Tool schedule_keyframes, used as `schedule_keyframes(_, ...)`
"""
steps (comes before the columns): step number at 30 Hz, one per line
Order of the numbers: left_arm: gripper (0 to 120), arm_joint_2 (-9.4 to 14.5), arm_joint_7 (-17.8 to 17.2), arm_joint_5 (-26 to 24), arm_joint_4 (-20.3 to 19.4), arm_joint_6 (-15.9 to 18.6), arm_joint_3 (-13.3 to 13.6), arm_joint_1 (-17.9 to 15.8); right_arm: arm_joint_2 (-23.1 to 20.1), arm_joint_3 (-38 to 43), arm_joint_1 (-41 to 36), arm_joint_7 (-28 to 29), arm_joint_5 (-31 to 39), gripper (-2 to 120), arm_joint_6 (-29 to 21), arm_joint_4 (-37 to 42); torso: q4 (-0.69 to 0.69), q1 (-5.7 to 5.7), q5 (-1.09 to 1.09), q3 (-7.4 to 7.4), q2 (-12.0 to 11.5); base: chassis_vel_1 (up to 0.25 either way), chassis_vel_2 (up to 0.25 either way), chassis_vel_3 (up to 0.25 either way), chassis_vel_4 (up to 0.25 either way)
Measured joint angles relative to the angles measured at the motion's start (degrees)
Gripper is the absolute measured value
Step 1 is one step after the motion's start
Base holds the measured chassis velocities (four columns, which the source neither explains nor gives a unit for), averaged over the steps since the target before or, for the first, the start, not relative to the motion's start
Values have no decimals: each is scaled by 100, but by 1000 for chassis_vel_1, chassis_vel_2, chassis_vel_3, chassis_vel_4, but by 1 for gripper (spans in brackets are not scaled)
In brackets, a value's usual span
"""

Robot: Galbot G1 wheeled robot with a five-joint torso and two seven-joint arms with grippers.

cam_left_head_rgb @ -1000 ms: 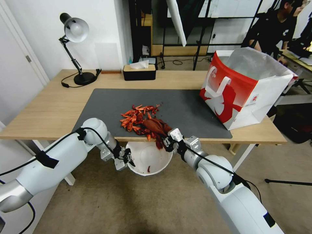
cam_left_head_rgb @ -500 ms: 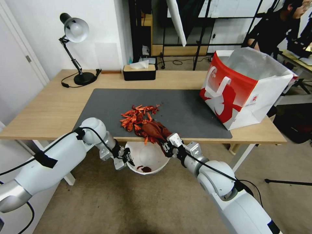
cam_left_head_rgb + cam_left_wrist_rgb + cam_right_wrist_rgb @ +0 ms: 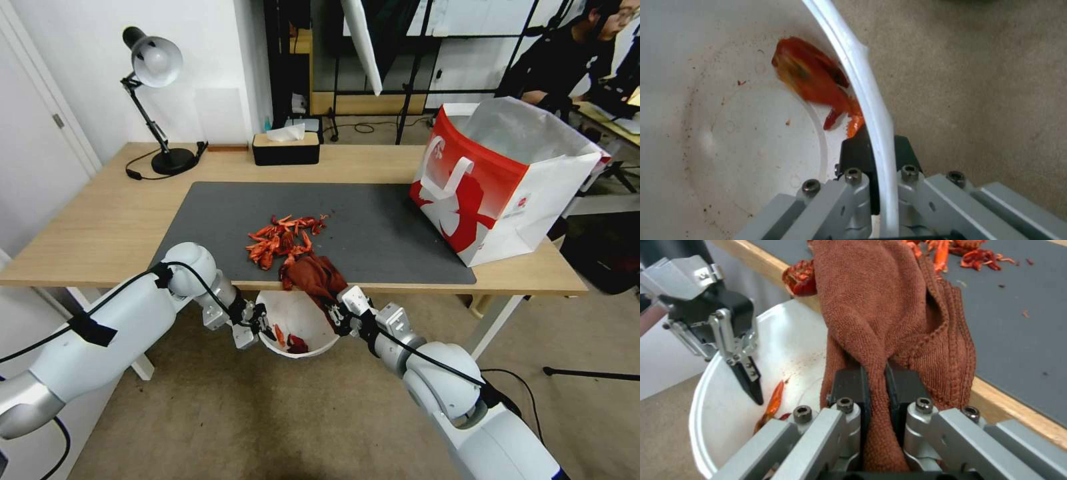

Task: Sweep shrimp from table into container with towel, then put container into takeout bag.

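Terry cloth: the towel [image 3: 889, 303] is soft, rust-brown and wrinkled; it drapes from the mat over the table [image 3: 100, 220] edge toward the bowl. It looks limp and light, likely to fold and ride over pieces, not push like a blade.
Towel hold: the right gripper [image 3: 876, 386] is clenched on a bunched fold at the towel's near end, just below the table edge. A bunched fold seems the sound place to hold; a single layer would probably slip.
Shrimp: most of the shrimp [image 3: 283, 240] lie piled on the mat just beyond the towel; a few pieces [image 3: 811, 78] lie inside the bowl. They look light, brittle and leggy, apt to snag in the terry and scatter.
Bowl: the container [image 3: 300, 320] is thin and white, held under the table edge below the towel. Its wall bows at the pinch in the left wrist view, so it is flexible and would need gentle carrying when loaded.
Bowl hold: the left gripper [image 3: 257, 323] is clamped on the rim, one finger [image 3: 749, 380] inside, one outside.
Bag: the takeout bag [image 3: 493, 180] stands open on the table's right end, well apart from the bowl; light paper, probably easy to tip.
Stage: sweeping, judged partly done.
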Motion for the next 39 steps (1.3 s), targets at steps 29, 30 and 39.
schedule_keyframes(29, 0, 106, -46, 3, -59, -40, -221, 162, -150, -79, -366, -21, -99, 5, 20, 309, 0, 0, 1, 0, 0, 0, 0, 0, 0)
schedule_keyframes(30, 0, 98, -48, 3, -58, -41, -221, 162, -152, -75, -375, -21, -99, 5, 20, 319, 1, 0, 0, 0, 0, 0, 0, 0, 0)
schedule_keyframes(39, 0, 100, -57, 3, -56, -49, -224, 172, -208, -48, -496, -20, -74, 5, -10, 486, 0, 0, 0, 0, 0, 0, 0, 0, 0)
